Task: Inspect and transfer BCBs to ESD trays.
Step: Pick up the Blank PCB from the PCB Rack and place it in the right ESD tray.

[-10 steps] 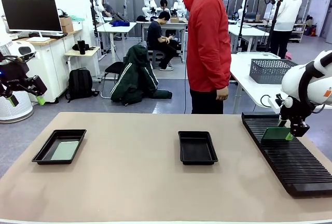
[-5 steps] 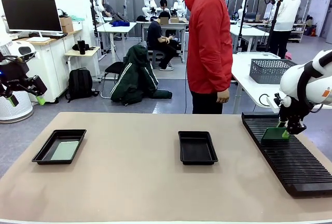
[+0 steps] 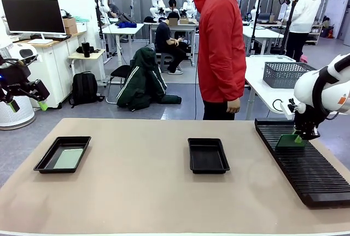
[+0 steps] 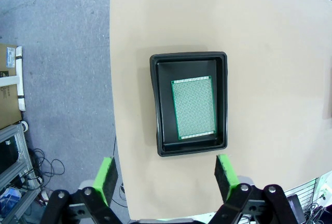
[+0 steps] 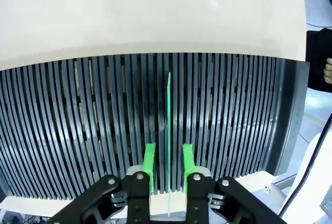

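Two BCBs show. The standing BCB point(image 5: 168, 110) sits on edge in a slot of the ribbed rack point(image 5: 78, 120). Its long axis runs along the slot, across the rack's length, and its thin edge faces your right wrist camera. Your right gripper point(image 5: 168, 164) straddles it with the jaws narrowed, and a sliver of gap shows between each pad and the board, so nothing is clamped. The flat BCB point(image 4: 193, 107) lies face up in the left tray point(image 4: 154, 105), its long axis along the tray's long side. Your left gripper point(image 4: 166, 176) hangs above that tray, spread wide and holding nothing. The middle tray point(image 3: 208, 155) sits on the table point(image 3: 136, 192), well apart from both boards.
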Motion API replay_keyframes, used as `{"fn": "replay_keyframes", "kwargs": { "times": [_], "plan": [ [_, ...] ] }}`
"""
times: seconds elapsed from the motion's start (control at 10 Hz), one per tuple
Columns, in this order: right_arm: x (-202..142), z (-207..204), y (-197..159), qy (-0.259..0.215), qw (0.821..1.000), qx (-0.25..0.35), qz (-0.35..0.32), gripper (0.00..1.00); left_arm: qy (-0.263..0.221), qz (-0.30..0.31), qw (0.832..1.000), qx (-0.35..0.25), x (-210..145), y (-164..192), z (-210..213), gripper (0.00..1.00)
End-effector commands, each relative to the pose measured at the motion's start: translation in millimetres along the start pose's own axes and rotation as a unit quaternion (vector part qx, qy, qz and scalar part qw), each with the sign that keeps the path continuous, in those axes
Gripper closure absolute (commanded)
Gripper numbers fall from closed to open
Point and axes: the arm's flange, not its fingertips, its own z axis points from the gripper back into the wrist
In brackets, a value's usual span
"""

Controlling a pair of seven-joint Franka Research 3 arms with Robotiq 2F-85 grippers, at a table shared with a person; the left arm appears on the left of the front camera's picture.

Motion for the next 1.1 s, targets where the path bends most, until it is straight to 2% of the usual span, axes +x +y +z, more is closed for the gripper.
{"fn": "replay_keyframes", "kwargs": {
  "times": [0.0,0.3,1.0],
  "plan": [
    [-5.1,-8.4,3.5,-0.008,1.000,-0.015,0.008,0.81,-0.001,0.001,1.000,0.000,-0.6,0.0,-1.2,0.00],
    [-5.7,-7.4,1.8,-0.004,1.000,-0.015,0.004,0.98,-0.001,0.001,1.000,0.000,-0.6,0.0,-1.2,0.00],
    [-1.7,-1.9,-0.2,0.001,1.000,-0.001,-0.002,1.00,-0.001,0.001,1.000,0.000,-0.6,0.0,-1.2,0.00]
  ]
}}
